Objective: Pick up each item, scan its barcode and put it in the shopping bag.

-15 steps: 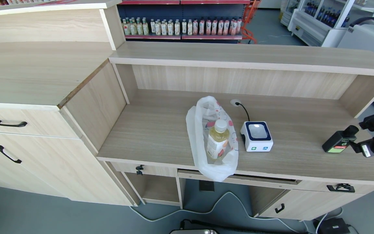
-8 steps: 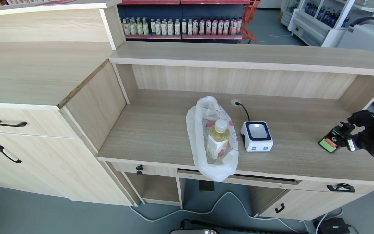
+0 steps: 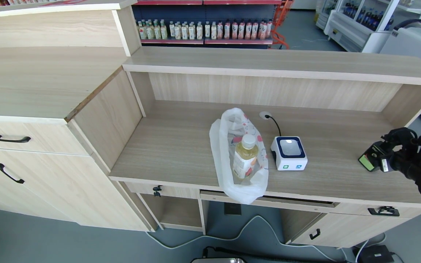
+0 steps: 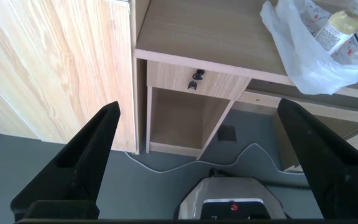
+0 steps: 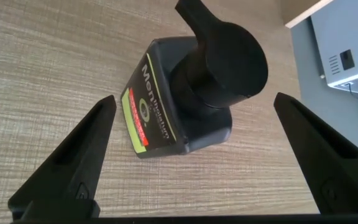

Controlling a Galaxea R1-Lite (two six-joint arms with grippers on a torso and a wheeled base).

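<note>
The fingers (image 5: 73, 162) of the right gripper (image 5: 194, 102) are spread wide, one on each side of a dark pump bottle (image 3: 370, 160) with a green label. A gap shows between each finger and the bottle, so they grip nothing. The bottle rests on the counter (image 3: 181, 146) near its right end, with its black pump head turned toward the wrist. Whether it stands straight or leans cannot be told. The right arm comes in from the right edge of the scene, above the near right part of the counter.

The fingers (image 4: 79, 168) of the left gripper (image 4: 199, 107) are also spread apart and hold nothing. This gripper hangs near the counter's front on the left, above the level of its top. It faces the open cubby (image 4: 185, 118) under the counter and the grey floor (image 4: 73, 162).

At the middle of the counter lies the white shopping bag (image 3: 217, 153), its mouth open and its near end drooping over the counter's front edge. Inside it a tea bottle (image 3: 245, 157) with a white cap stands upright. Just right of the bag, apart from it, sits the white barcode scanner (image 3: 288, 153). Its black cable (image 3: 276, 126) runs to a hole in the counter farther back. The pump bottle is well apart from the scanner, to the right.
</note>
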